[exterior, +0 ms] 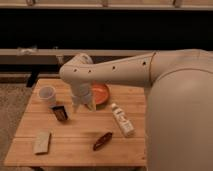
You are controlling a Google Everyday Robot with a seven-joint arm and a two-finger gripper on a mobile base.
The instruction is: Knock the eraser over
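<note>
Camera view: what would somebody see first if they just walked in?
The huge white robot arm fills the right side and reaches across the wooden table. Its gripper hangs close beside the small black eraser, which sits near the white cup. An orange dish shows just behind the gripper.

table point(75, 134): cup point(47, 94) | eraser point(60, 112) | orange dish point(102, 93) | bottle point(122, 120) | beige pad point(42, 142) | brown object point(102, 141) | gripper point(83, 106) beside eraser

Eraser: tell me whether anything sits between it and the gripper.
Nothing visible does. The gripper hangs well above the table beside the eraser, on the side toward the orange plate, with only bare tabletop between them. The white cup stands on the eraser's other side, outside that gap.
</note>
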